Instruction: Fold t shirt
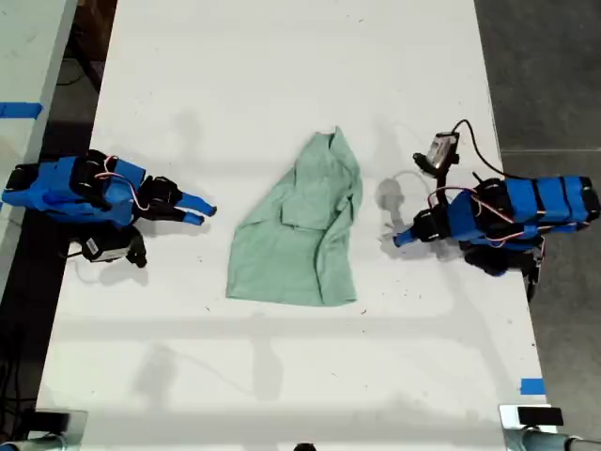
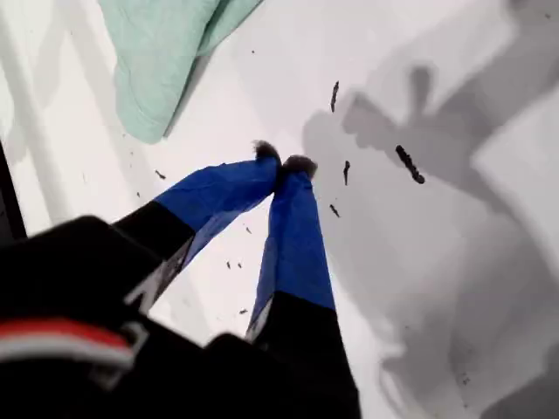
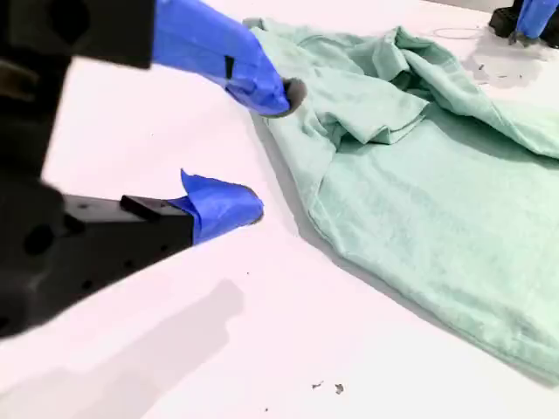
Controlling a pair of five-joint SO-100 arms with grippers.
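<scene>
The pale mint-green t shirt [image 1: 296, 235] lies crumpled and partly folded over itself in the middle of the white table [image 1: 282, 75]. My first gripper [image 1: 399, 240] is on the exterior view's right, shut with nothing between its tips [image 2: 284, 161]. It moves above the table a short way off the t shirt [image 2: 162, 52]. My second gripper [image 1: 205, 215] is on the exterior view's left. It stands open [image 3: 266, 148] just beside the edge of the t shirt [image 3: 419, 175] and holds nothing.
A loose cable and a small module [image 1: 441, 150] rise above the arm on the exterior view's right. Blue tape marks [image 1: 531, 386] sit near the table's edges. Dark specks [image 2: 406, 164] dot the table by my first gripper. The first arm [image 3: 528, 17] shows beyond the shirt.
</scene>
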